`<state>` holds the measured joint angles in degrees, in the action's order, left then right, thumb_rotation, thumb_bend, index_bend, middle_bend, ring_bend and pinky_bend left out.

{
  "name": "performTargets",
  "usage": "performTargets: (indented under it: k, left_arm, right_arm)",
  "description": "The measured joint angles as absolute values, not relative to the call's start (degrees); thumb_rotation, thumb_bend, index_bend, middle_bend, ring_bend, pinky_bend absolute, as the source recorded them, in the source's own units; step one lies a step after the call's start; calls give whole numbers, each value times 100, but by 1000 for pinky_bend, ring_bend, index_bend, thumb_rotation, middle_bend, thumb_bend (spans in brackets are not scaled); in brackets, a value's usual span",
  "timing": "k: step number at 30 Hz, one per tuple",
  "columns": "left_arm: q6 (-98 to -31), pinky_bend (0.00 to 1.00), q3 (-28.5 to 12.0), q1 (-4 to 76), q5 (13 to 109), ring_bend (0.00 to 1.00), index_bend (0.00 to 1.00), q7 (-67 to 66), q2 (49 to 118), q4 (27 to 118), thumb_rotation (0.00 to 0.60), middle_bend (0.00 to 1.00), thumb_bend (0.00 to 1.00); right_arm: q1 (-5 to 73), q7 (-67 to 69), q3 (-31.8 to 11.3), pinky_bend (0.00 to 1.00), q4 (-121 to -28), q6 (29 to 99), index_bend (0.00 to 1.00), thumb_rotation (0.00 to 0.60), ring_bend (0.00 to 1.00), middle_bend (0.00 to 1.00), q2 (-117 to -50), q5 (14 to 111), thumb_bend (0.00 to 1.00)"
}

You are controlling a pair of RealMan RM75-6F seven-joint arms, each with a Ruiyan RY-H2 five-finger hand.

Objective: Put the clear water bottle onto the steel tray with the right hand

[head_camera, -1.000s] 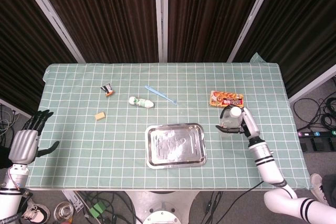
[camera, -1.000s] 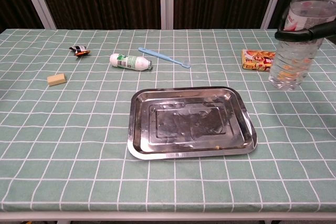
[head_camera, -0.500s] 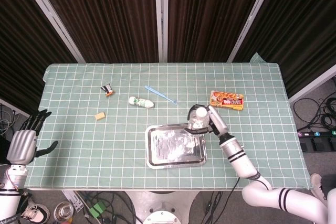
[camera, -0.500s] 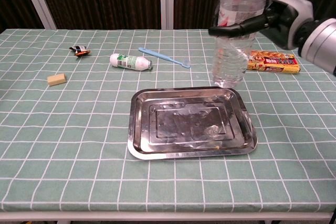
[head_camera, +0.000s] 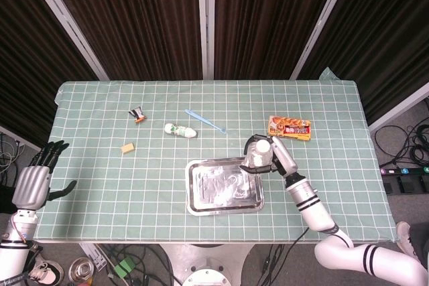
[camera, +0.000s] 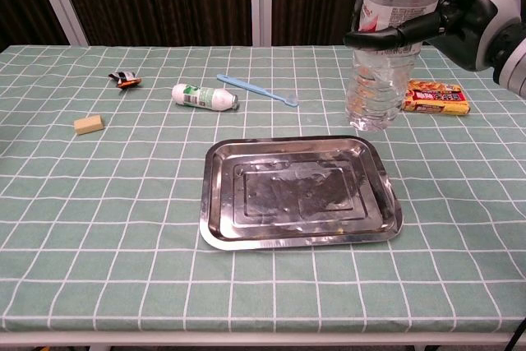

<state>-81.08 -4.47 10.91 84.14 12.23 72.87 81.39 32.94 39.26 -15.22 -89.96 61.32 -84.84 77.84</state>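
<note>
- Your right hand (camera: 460,22) has its dark fingers (camera: 386,37) wrapped around the clear water bottle (camera: 386,55), clamped just below the label; head view shows the same grip (head_camera: 271,159).
- Bottle is upright, see-through, ribbed lower body, white-and-red label band up high, white cap visible from above (head_camera: 261,146). It hangs over the tablecloth just past the far right corner of the steel tray (camera: 300,195); whether its base touches the cloth you can't tell. It's not on the tray.
- Your left hand (head_camera: 31,184) sits off the table's left edge, fingers spread, holding nothing.
- Counts: one bottle, one tray, one table (head_camera: 100,192) with green checked cloth, one red-yellow snack box (camera: 436,98), one blue toothbrush (camera: 256,90), one white tube (camera: 204,97), one tan block (camera: 88,124), one small dark wrapper (camera: 125,80).
- Versus half a second ago: bottle and right hand have shifted right and slightly away from the tray, the bottle now covering the left end of the snack box in chest view. The left hand and the other items are unchanged.
</note>
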Motion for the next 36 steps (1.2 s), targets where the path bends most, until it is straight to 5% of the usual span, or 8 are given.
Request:
performTargets:
  k: [8,19,27,36]
  left_arm:
    - [-8126,189,-396,1066,8482,87,163,1278,7231,8144,600,180,258]
    - [-8204,189,-378,954,8404,87,163,1176,7162,8192,600,180,275]
    - [-8274,189,-420,954,8434,87,163,1286,7209,8066,600,180,275]
    - [-8375,189,-447,906,8458,87,163,1406,7190,7986,600,180,275]
  right_arm:
    - [2592,4100,-1375,457,-8973,6460,699,600,400,578,-7459,7831,99]
    - [3579,4017,-1321,457,-8391,5495,699,600,400,577,-9457,7786,94]
    - [3757,4253,-1254,445,-8010,5218,687,600,401,566,-9718,7805,85]
    - [3803,4678,-937,362,-7709,5125,539,600,291,462,-9675,8232,0]
